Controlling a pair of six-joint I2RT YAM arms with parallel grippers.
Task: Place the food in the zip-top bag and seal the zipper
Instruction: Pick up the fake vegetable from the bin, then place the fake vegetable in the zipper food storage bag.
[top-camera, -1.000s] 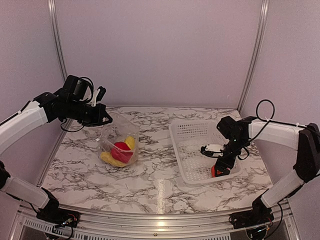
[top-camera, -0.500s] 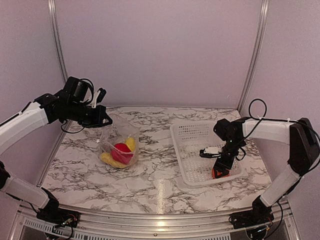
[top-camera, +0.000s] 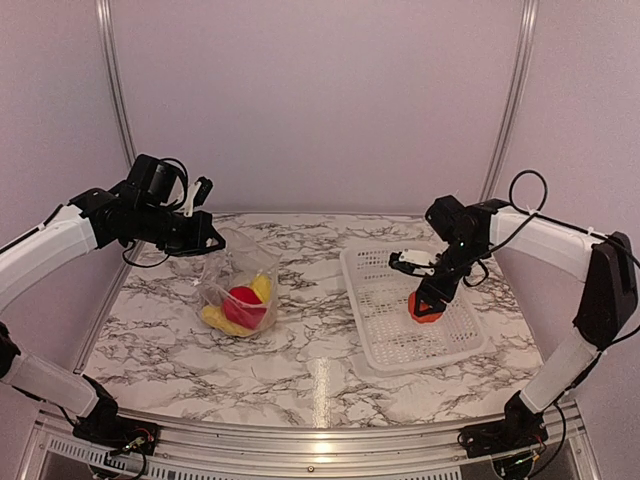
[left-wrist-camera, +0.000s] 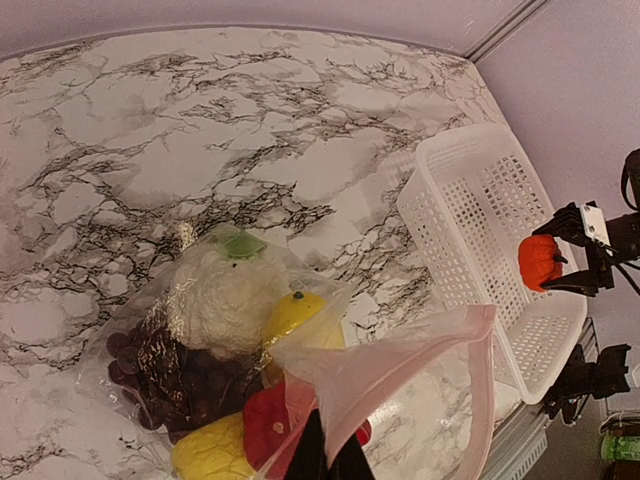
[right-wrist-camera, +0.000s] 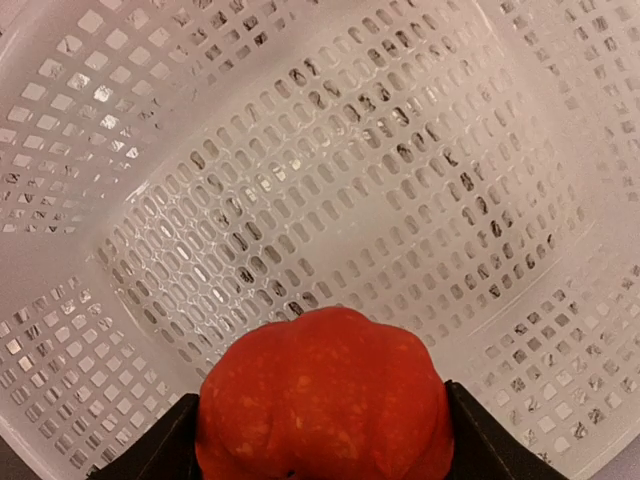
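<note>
At left, left hand (top-camera: 208, 241) pinching zip-top bag (top-camera: 226, 268) by its mouth edge, holding it open; food (top-camera: 240, 306) sits below the hand. Open tabletop (top-camera: 310, 335) between hands. Right hand (top-camera: 424, 300) pinching orange round fruit (top-camera: 425, 309) over basket (top-camera: 385, 338), apparently lifted to clear its rim.

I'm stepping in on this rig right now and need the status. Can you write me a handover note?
Left gripper: shut on the mouth edge of the zip-top bag, holding it up.
Right gripper: shut on the orange fruit, over the white basket.
Done: cauliflower, grapes, two yellow pieces and red pepper are in the bag.
Left: drop the orange fruit in, then press the bag shut.
</note>
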